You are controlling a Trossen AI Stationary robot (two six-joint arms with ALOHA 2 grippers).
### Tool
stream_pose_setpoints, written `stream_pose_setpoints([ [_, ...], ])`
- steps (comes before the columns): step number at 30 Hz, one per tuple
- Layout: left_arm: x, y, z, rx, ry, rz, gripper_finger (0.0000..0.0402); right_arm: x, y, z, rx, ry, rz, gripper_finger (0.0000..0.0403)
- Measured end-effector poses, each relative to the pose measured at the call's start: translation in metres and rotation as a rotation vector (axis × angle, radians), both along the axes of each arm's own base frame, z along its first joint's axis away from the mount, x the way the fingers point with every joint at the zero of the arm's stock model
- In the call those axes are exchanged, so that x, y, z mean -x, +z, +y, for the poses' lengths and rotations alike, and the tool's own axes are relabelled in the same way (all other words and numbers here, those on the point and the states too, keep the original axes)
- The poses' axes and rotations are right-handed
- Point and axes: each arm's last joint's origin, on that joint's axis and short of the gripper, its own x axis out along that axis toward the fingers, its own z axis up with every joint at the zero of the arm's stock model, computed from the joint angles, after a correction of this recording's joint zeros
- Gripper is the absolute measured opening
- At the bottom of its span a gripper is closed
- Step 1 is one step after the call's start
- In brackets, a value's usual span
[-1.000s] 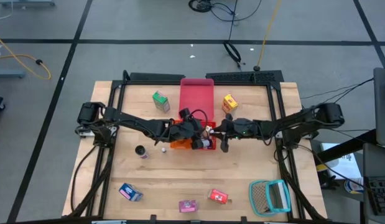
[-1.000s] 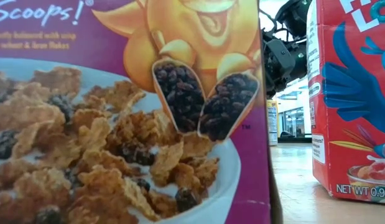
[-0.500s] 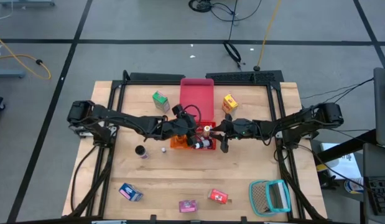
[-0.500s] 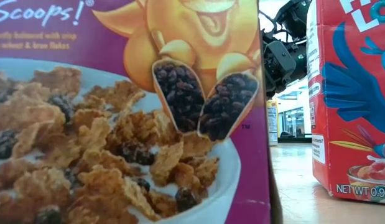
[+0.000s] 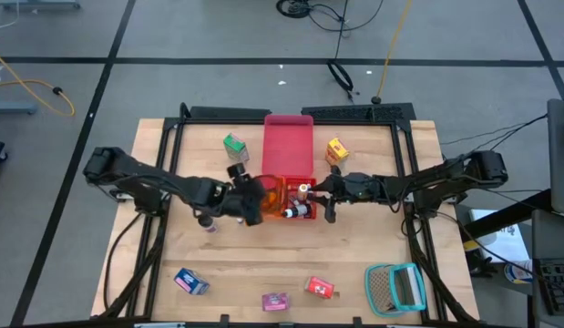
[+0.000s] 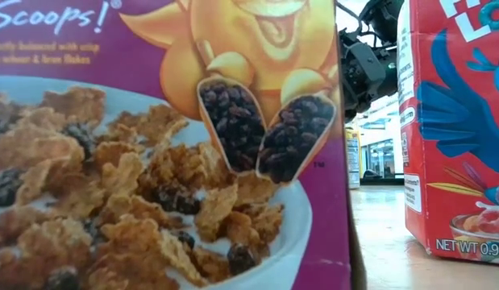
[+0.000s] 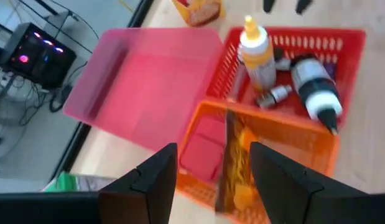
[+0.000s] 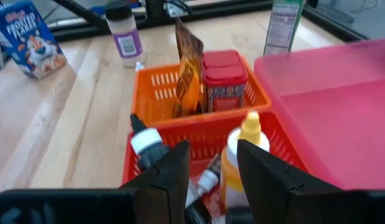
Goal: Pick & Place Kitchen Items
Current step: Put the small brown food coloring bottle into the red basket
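Observation:
In the middle of the table, an orange tray [image 5: 271, 191] stands against a red tray [image 5: 300, 202]. The orange tray [image 7: 267, 134] holds a red lidded tub [image 8: 223, 78] and an upright brown packet [image 8: 188, 68]. The red tray [image 8: 133, 165] holds a yellow bottle [image 7: 256, 53], a dark white-capped bottle [image 7: 313, 84] and a tiny bottle [image 7: 273, 96]. My left gripper [image 7: 229, 180] is open, just left of the orange tray [image 5: 250, 202]. My right gripper [image 8: 214, 180] is open at the red tray's right side [image 5: 325, 193]. Neither touches anything.
A pink flat lid [image 5: 289, 144] lies behind the trays, with a green box [image 5: 234, 146] and a yellow box [image 5: 336, 150] on either side of it. A dark-capped jar [image 5: 206, 221] stands left. Blue [image 5: 190, 281], pink [image 5: 274, 301] and red [image 5: 320, 288] boxes and a teal basket [image 5: 395, 287] sit near the front edge.
My left gripper has drawn back from above the two trays toward the table's left, and now sits beside the orange tray. The trays and their contents have stayed in place.

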Motion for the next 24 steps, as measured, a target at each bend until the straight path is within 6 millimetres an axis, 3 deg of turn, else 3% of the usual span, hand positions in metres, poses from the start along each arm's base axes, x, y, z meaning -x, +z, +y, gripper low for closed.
stream_pose_setpoints([
  [10,0.044,-0.002,-0.014,0.016,-0.058,0.009,0.0200,0.002,0.004,0.002,-0.001,0.009,-0.013,0.0123],
  [17,0.072,-0.025,-0.017,0.097,-0.188,-0.072,0.0200,0.002,0.004,0.003,-0.001,0.010,-0.015,0.0125],
  [24,0.084,-0.051,-0.015,0.149,-0.263,-0.061,0.0200,0.002,0.004,0.003,-0.001,0.012,-0.018,0.0125],
])
